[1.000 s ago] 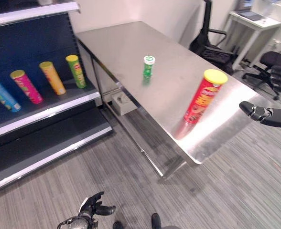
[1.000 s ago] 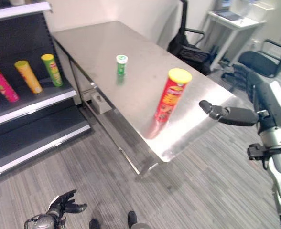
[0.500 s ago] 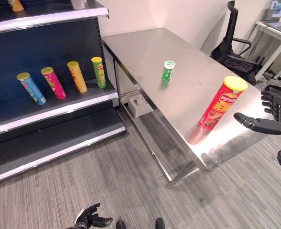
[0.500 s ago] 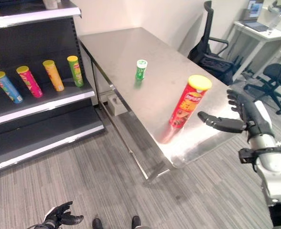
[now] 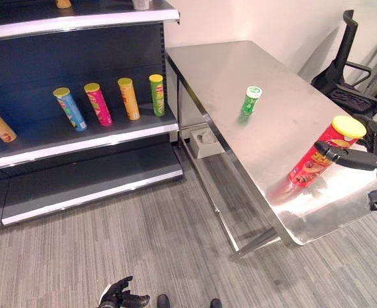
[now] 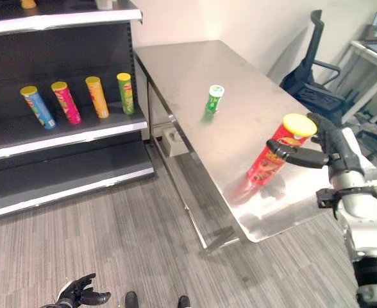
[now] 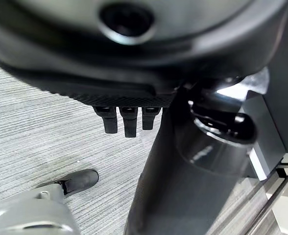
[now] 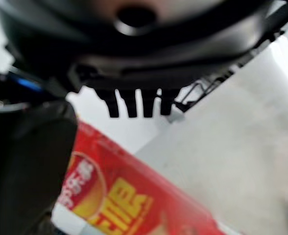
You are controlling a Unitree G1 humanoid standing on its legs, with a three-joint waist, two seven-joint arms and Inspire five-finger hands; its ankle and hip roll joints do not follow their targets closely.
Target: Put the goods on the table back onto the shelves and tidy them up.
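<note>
You are seeing the right hand bracketing, fingers spread wide, the red can standing at 4 o'clock on the tabletop, while the left hand is hanging relaxed well above the floor at 7 o'clock.

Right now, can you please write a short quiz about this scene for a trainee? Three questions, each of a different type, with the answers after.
1. True or false: the right hand has lifted the red can off the table.
2. Multiple choice: what colour is the small bottle standing on the table? A blue, B green, C orange.
3. Fill in: the lid of the red can is ____.

Key
1. False. The can stands on the table; the hand is open, thumb in front of the can's upper part and fingers behind it.
2. B, green with a white cap.
3. Yellow.

The left hand hangs well above the floor, away from the goods.
</note>
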